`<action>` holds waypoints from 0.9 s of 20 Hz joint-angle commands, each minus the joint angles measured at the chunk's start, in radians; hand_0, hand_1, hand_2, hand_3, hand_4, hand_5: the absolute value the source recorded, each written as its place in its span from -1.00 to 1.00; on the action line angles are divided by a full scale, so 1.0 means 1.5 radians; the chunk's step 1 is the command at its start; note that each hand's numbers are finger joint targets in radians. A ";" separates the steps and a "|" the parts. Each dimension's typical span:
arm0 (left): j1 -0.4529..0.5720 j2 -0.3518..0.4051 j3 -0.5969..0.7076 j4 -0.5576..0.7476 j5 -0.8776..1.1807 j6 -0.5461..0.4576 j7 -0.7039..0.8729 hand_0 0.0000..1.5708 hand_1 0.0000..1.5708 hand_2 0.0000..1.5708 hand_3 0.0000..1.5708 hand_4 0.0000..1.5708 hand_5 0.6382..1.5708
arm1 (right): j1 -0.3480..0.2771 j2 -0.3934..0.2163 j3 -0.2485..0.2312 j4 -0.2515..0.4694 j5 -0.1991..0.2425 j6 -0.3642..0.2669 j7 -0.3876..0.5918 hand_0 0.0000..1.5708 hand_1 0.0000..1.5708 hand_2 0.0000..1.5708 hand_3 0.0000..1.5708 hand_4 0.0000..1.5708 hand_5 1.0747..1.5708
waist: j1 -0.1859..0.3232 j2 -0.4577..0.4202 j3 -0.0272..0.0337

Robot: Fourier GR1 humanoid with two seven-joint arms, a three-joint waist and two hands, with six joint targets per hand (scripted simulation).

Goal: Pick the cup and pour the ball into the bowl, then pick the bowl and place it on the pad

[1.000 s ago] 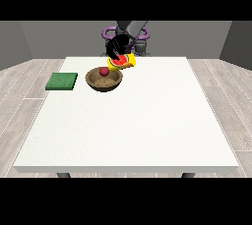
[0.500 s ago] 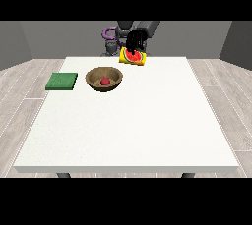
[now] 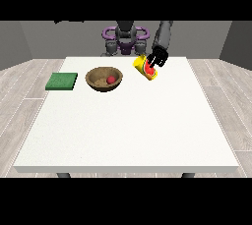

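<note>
1. Front view: the white table point(image 3: 128, 126) is seen whole from across; its legs are cut off at the lower edge of the scene.
2. The robot point(image 3: 126, 37) is seen small behind the far table edge; its head is cut off at the top.
3. One hand point(image 3: 157, 58) is recorded at the view's right, over the far part of the table. Its fingers are curled round the cup point(image 3: 145, 67).
4. The cup, yellow with a red picture on its side, is held tilted, the picture facing the camera. Whether it touches the table cannot be told; part of its body is hidden behind the fingers.
5. The wooden bowl point(image 3: 100, 83) is noted on the table left of the cup, apart from it, upright.
6. The red ball point(image 3: 111, 79) is seen lying inside the bowl, towards its right side.
7. The green pad point(image 3: 62, 81) is noted flat on the table near the left edge, just left of the bowl, not touching it.
8. The second hand is seen only as a small dark sliver at the top edge, on the left.
</note>
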 commanded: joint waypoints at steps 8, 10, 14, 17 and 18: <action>0.038 -0.118 0.195 -0.201 0.461 -0.322 -0.211 0.03 0.03 0.11 -0.56 -0.39 0.99 | 0.003 0.034 0.008 -0.029 0.024 -0.051 0.001 -1.00 -1.00 -1.00 -1.00 -0.36 0.98 | 0.097 0.059 -0.0078; 0.035 -0.092 0.235 -0.212 0.525 -0.410 -0.258 -0.48 -0.48 -1.00 -1.00 -0.67 1.00 | -0.001 0.050 0.020 -0.055 0.035 -0.071 0.002 -1.00 -1.00 -1.00 -1.00 -0.33 0.97 | 0.105 0.084 -0.0023; 0.045 0.003 0.297 -0.170 0.607 -0.578 -0.303 -1.00 -1.00 -1.00 -1.00 -1.00 0.97 | -0.016 0.041 0.039 -0.122 0.063 -0.099 0.040 -1.00 -1.00 -1.00 -1.00 -0.36 0.98 | 0.092 0.133 0.0023; 0.012 0.055 0.321 -0.121 0.625 -0.622 -0.288 -1.00 -1.00 -1.00 -1.00 -1.00 0.96 | -0.013 0.086 0.115 -0.163 0.126 -0.141 0.059 -1.00 -1.00 -1.00 -1.00 -0.37 0.98 | 0.066 0.146 0.0041; -0.015 0.098 0.322 -0.136 0.628 -0.646 -0.247 -1.00 -1.00 -1.00 -1.00 -1.00 0.95 | -0.027 0.089 0.099 -0.109 0.123 -0.132 0.011 -1.00 -1.00 -1.00 -1.00 -0.37 0.99 | 0.091 0.158 0.0048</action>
